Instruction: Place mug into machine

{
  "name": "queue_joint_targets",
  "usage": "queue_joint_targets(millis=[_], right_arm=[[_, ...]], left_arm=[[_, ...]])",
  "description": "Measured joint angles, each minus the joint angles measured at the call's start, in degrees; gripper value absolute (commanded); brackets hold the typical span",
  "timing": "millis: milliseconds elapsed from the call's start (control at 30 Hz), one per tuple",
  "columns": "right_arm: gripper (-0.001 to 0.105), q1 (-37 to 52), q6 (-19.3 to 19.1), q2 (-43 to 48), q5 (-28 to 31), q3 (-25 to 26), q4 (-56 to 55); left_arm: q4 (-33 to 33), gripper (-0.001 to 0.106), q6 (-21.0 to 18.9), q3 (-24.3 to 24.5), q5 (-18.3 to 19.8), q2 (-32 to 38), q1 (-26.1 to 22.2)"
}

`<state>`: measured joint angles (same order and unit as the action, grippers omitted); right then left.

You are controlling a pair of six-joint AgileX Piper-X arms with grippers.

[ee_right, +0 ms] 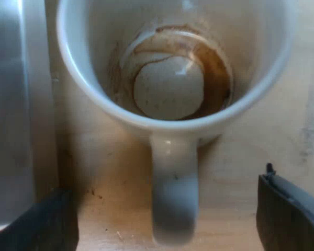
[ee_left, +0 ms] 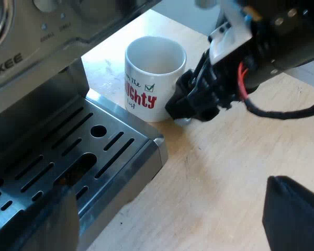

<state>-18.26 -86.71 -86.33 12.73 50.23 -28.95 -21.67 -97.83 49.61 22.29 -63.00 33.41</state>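
Furniture: a table (ee_left: 220, 172) with a light wooden top, pale yellow-tan, matt finish.
Surface: fine grain lines run through the wood; small dark specks (ee_right: 97, 194) and faint scuffs mark it here and there.
Edge: the wood ends in a straight edge; past it lies a pale grey-white area (ee_left: 191, 13). Wall or floor, cannot tell.
Light: bright and fairly even, warm on the wood. Daylight or lamp, cannot tell; no source in sight.
Shadow: soft brown patches (ee_right: 110, 157) lie on the wood, their edges blurred, no hard lines.
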Motion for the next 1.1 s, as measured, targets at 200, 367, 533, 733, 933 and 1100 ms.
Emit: queue_joint_targets(millis=[200,367,533,733,933,1100], right_arm=[[0.071,0.5,0.0,-2.8,0.0,0.0,2.7],[0.067,2.0,0.0,-3.4,-0.6,0.0,4.3],[0.036,2.1,-0.2,-3.4,-0.8,0.0,4.3],[0.000,2.1,-1.4,-3.4,-1.0,0.0,3.4],[0.000,2.1,-2.8,-1.3,-0.9,0.0,-0.2],[0.000,2.1,-4.0,3.4,-0.7,-0.6,-4.3]], left_arm=[[0.0,0.073,0.0,0.0,0.2,0.0,0.0],[0.0,0.073,-0.1,0.0,0.2,0.0,0.0],[0.0,0.073,-0.1,0.0,0.2,0.0,0.0],[0.0,0.073,-0.1,0.0,0.2,0.0,0.0],[-1.0,0.071,-0.1,0.0,0.2,0.0,0.0],[-1.0,0.070,-0.1,0.0,0.2,2.4,0.0]])
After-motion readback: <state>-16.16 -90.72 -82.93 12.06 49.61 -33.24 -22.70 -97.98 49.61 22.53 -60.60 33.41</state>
